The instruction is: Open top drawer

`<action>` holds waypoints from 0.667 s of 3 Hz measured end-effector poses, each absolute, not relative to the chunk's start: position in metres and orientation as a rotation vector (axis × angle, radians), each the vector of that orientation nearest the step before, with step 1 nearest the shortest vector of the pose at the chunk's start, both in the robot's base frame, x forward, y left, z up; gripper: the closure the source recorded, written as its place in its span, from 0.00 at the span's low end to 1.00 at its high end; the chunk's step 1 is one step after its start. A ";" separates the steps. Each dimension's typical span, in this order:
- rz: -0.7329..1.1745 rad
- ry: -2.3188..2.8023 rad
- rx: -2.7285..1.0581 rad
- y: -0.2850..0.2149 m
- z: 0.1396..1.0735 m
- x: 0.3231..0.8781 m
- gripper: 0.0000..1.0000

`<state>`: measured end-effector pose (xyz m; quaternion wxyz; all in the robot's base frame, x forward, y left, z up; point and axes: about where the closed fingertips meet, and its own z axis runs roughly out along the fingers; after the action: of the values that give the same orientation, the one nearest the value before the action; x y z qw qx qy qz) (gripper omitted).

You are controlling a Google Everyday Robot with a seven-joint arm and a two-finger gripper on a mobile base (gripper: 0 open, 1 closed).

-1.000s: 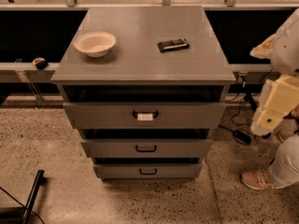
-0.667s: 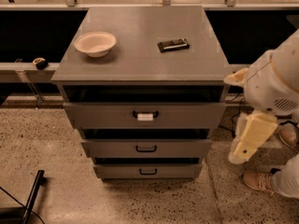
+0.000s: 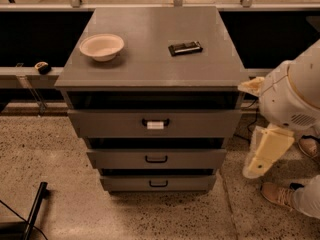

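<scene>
The top drawer (image 3: 110,124) is the widest grey drawer of the cabinet, just under the cabinet top. Its front stands nearly flush with the frame, with a dark gap above it. Its dark curved handle (image 3: 155,121) bears a small white tag (image 3: 155,126). My arm's white and cream links show at the right edge. My gripper (image 3: 253,170) hangs at the arm's lower end and points down, to the right of the cabinet at the height of the top drawer. It is well apart from the handle and touches nothing.
Two narrower grey drawers (image 3: 156,159) (image 3: 158,183) sit below. A cream bowl (image 3: 102,46) and a flat black object (image 3: 185,48) lie on the cabinet top (image 3: 150,64). A shoe (image 3: 276,194) is on the floor at lower right. A black pole (image 3: 34,210) is at lower left.
The arm has swung down and left from the right edge, and the gripper is lower and nearer the cabinet's right side. The drawers have not moved.
</scene>
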<state>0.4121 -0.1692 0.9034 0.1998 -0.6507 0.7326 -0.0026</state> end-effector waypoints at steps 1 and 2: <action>0.003 1.869 -1.942 -0.145 0.828 0.411 0.00; 0.017 1.720 -1.943 -0.129 0.786 0.428 0.00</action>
<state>0.4279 -0.1291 0.7859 0.2700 -0.7210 0.6381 0.0064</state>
